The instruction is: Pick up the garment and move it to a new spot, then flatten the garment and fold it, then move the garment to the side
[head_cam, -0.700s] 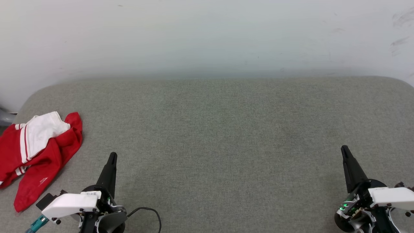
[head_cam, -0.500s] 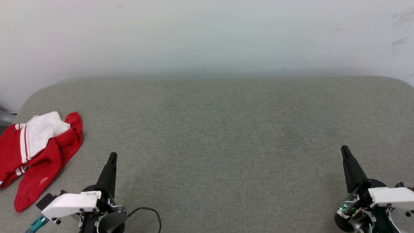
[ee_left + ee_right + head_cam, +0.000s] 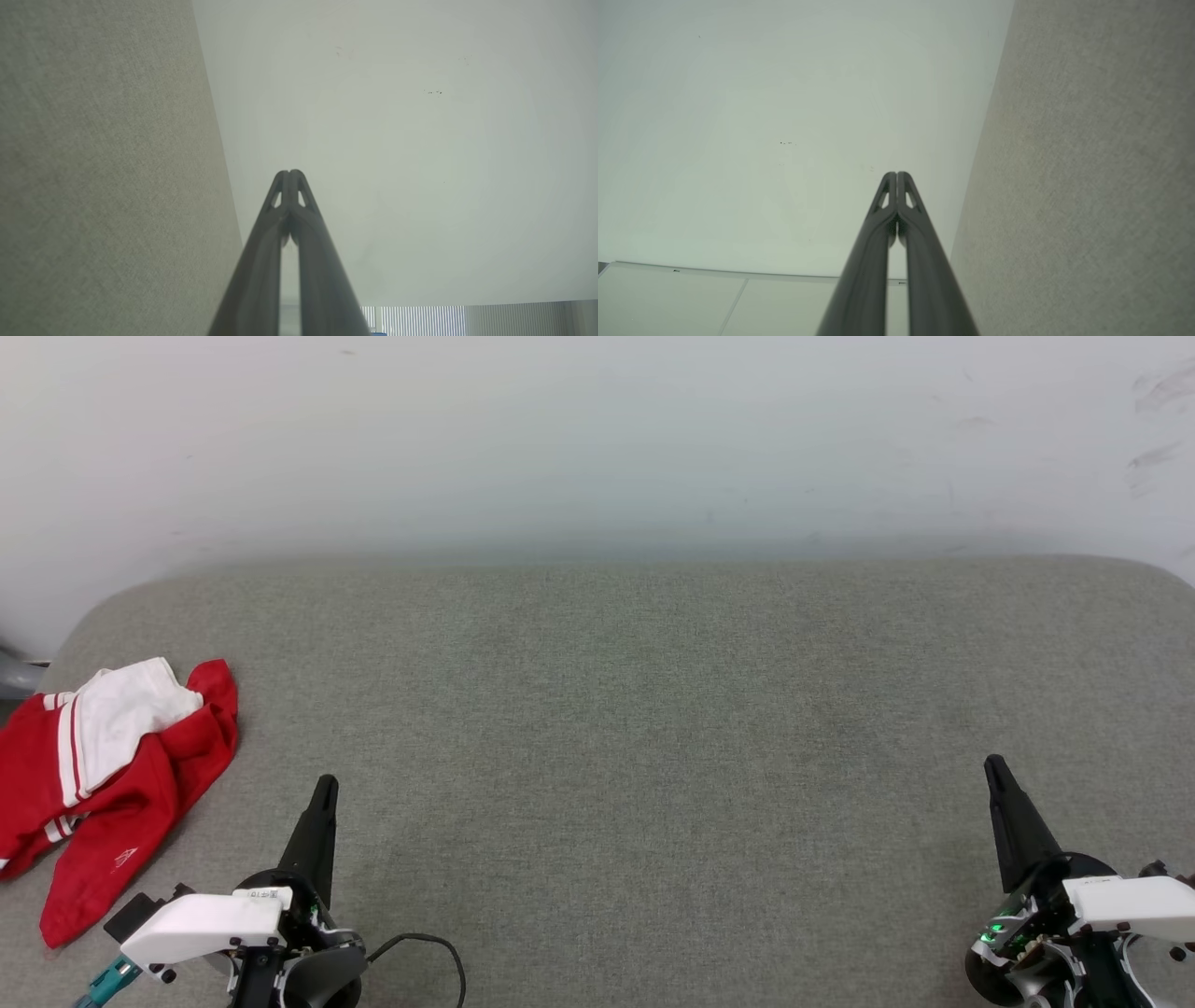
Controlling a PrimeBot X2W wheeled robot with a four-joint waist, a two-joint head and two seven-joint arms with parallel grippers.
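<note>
Both pairs of fingers are pressed tip to tip with nothing between them. The left gripper (image 3: pixel 323 790) is at the lower left and the right gripper (image 3: pixel 993 767) at the lower right, each pointing out over the grey cloth-covered surface (image 3: pixel 653 709). The garment (image 3: pixel 121 784) lies crumpled at that surface's left end, near the left gripper but untouched, and well apart from the right one. A white sleeve is bunched on top of the red body, and the cloth runs off the picture's left edge. It looks light and limp, likely to sag and drag rather than hold any shape. A raised fold should suit a pinch best — probably the red ridge on the side nearest the left gripper — once those fingers open.
</note>
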